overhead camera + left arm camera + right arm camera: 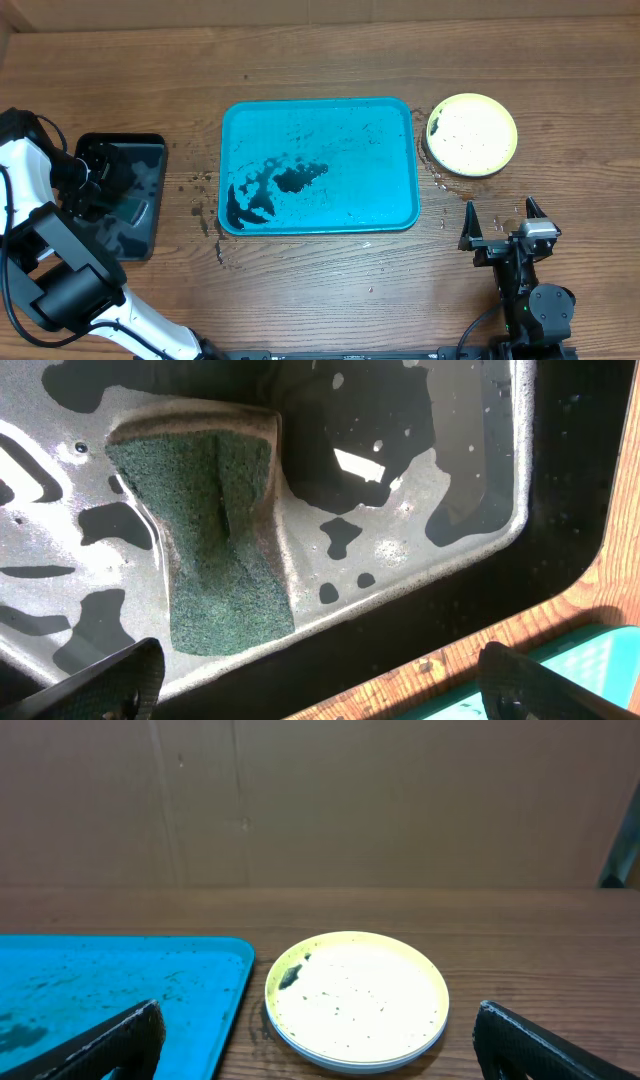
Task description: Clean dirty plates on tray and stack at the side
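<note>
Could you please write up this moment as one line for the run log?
plates stacked right of tray | left gripper open over sponge | right gripper open

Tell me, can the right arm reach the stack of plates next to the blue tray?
Probably yes. The right arm sits close to the plates, its jaws open and facing them, with only bare, wet table between.

Turquoise tray [385, 170], dark smears; yellow-green-rimmed plate [472, 135] speckled.
</note>
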`<action>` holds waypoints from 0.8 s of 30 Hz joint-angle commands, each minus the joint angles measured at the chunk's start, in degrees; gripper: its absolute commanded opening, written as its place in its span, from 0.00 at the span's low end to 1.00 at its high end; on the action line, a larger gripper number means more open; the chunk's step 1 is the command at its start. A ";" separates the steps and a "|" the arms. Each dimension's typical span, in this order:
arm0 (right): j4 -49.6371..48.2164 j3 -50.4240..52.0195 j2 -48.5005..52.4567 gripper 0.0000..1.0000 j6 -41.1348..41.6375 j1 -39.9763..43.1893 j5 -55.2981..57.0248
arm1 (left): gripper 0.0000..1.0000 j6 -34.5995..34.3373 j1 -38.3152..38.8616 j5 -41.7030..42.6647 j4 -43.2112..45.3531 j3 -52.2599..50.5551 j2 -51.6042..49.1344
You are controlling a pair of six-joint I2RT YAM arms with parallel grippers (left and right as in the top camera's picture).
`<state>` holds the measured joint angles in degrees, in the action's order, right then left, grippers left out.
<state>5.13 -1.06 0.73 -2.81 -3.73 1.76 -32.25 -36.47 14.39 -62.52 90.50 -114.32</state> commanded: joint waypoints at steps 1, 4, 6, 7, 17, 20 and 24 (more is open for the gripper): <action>-0.42 0.59 -0.57 1.00 -0.24 0.63 0.11 | 1.00 0.52 0.11 0.42 0.00 1.09 1.51; -0.42 0.59 -0.57 1.00 -0.24 0.63 0.11 | 1.00 0.52 0.11 0.42 -0.02 1.09 1.51; -0.42 0.59 -0.57 1.00 -0.24 0.63 0.11 | 1.00 0.52 0.11 0.39 0.00 1.09 1.51; -0.42 0.59 -0.57 1.00 -0.24 0.63 0.11 | 1.00 0.52 0.11 0.28 0.00 1.09 1.51; -0.42 0.59 -0.57 1.00 -0.24 0.63 0.11 | 1.00 0.52 0.22 -3.41 -5.14 0.85 4.17; -0.42 0.59 -0.57 1.00 -0.24 0.63 0.11 | 1.00 0.59 1.25 -3.04 -4.94 -0.55 9.68; -0.42 0.59 -0.57 1.00 -0.24 0.63 0.11 | 1.00 0.66 4.26 -6.23 -4.20 -1.22 17.88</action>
<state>5.13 -1.06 0.73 -2.83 -3.40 1.74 -32.23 -34.87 10.44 -67.11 89.34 -104.60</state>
